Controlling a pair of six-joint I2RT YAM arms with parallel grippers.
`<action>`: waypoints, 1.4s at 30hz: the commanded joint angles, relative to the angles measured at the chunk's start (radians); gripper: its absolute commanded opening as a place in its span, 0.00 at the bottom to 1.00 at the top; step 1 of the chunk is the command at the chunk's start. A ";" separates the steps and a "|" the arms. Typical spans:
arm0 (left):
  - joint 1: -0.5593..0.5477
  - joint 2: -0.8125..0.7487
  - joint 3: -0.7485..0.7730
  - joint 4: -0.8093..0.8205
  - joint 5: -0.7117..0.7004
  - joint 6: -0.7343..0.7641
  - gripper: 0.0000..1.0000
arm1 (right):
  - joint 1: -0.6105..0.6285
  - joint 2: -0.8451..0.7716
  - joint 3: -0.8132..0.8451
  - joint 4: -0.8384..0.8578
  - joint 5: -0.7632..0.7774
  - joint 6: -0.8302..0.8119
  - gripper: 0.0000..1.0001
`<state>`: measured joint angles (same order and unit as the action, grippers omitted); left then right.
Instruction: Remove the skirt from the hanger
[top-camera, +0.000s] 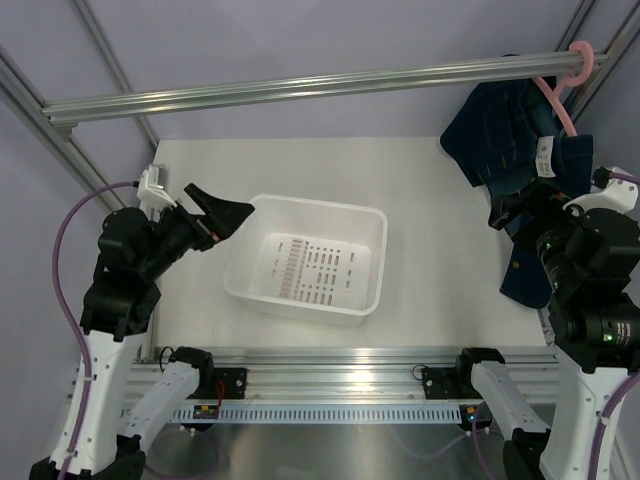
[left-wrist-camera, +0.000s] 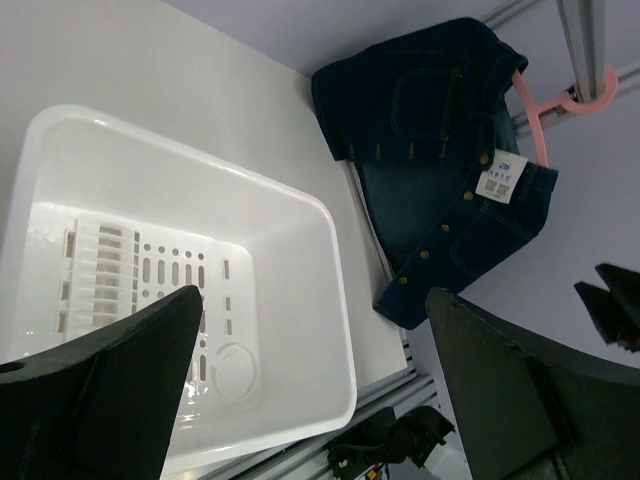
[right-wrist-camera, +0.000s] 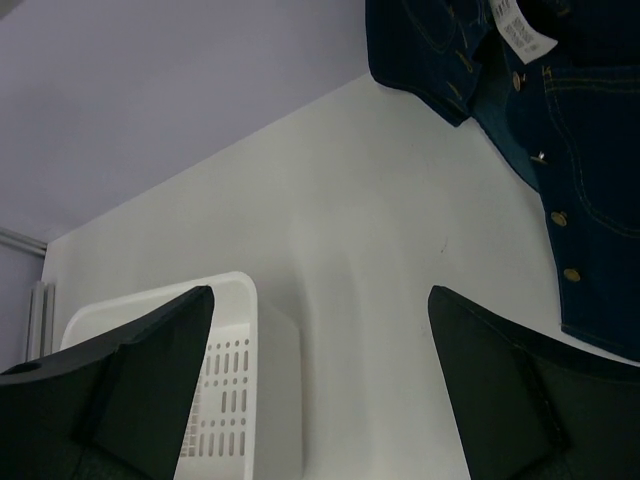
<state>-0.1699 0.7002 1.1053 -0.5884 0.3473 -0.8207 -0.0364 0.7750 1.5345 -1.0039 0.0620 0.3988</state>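
I log: skirt (top-camera: 500, 135) on hanger (top-camera: 560, 97), far right; bin (top-camera: 372, 222) mid-tabletop (top-camera: 430, 260); left end effector (top-camera: 225, 207) and right end effector (right-wrist-camera: 320, 300) both spread apart.

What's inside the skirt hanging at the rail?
The pink hanger: its hook is over the rail and both arms run down into the skirt. The rest of its frame is covered by denim, so how it sits inside cannot be seen.
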 joint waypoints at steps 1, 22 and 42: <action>-0.096 0.074 0.083 0.012 -0.056 0.087 0.99 | -0.005 0.026 0.058 0.099 0.044 -0.067 0.97; -0.352 0.206 0.016 0.235 -0.120 0.124 0.99 | -0.117 0.443 0.177 0.451 0.275 -0.322 0.90; -0.356 0.094 -0.133 0.368 -0.005 0.158 0.99 | -0.453 0.644 0.191 0.725 -0.286 -0.741 0.71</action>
<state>-0.5232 0.7994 0.9771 -0.2935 0.3000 -0.6956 -0.4316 1.4326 1.7374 -0.3328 -0.0509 -0.2863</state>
